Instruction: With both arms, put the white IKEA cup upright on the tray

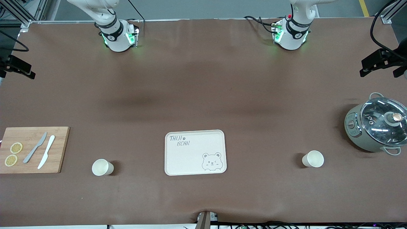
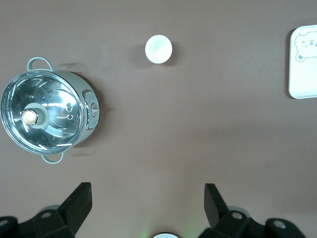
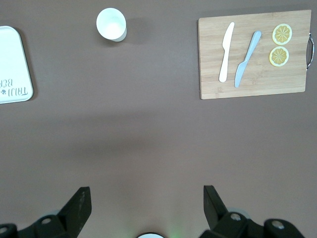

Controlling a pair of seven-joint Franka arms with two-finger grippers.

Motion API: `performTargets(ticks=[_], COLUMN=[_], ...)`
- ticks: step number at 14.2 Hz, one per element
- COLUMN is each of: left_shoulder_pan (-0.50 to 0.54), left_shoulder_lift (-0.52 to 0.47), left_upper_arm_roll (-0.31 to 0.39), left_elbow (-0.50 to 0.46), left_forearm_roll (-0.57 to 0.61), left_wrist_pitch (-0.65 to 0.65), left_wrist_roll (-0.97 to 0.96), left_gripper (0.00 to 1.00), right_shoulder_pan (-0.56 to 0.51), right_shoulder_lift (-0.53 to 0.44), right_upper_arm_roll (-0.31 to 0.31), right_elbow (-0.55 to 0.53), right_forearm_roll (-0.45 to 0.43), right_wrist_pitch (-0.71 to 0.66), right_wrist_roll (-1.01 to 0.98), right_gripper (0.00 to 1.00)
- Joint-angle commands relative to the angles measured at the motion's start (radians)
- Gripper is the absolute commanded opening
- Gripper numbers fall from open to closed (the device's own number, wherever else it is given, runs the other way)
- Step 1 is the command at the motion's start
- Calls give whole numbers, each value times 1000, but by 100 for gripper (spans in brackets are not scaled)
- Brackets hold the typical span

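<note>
The cream-white tray [image 1: 190, 159] with "TAIJI BEAR" lettering lies in the middle of the table, near the front camera, with nothing on it. One white cup [image 1: 102, 167] stands upright beside it toward the right arm's end, and shows in the right wrist view [image 3: 111, 23]. A second white cup [image 1: 313, 159] stands upright toward the left arm's end, and shows in the left wrist view [image 2: 158, 48]. My left gripper [image 2: 147, 201] and right gripper [image 3: 147, 203] are open and empty, high over bare table. Both hands are at the edges of the front view.
A wooden cutting board [image 1: 33, 149] with two knives and two lemon slices lies at the right arm's end. A lidded grey-green pot [image 1: 376, 127] stands at the left arm's end. The arms' bases [image 1: 117, 35] [image 1: 291, 33] stand along the table's back edge.
</note>
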Motion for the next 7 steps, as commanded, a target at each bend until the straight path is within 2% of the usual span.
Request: performTargets(ticks=[1, 5, 7], left_shoulder_pan=[1, 7, 7], left_shoulder_lift=[-4, 10, 29], left_upper_arm_roll=[-4, -4, -2], left_elbow=[-2, -9, -11], left_forearm_roll=[-4, 0, 1], left_wrist_pitch=[15, 21, 21], left_wrist_roll=[-2, -2, 9], left_gripper=[100, 100, 100], right_shoulder_pan=[-1, -1, -1], right_shoulder_lift=[-14, -23, -56], right_upper_arm_roll=[4, 5, 5], right_elbow=[-23, -43, -104], right_forearm_roll=[13, 13, 13], right_wrist_pitch=[18, 26, 75], right_wrist_roll=[5, 8, 10], right_gripper=[100, 100, 100])
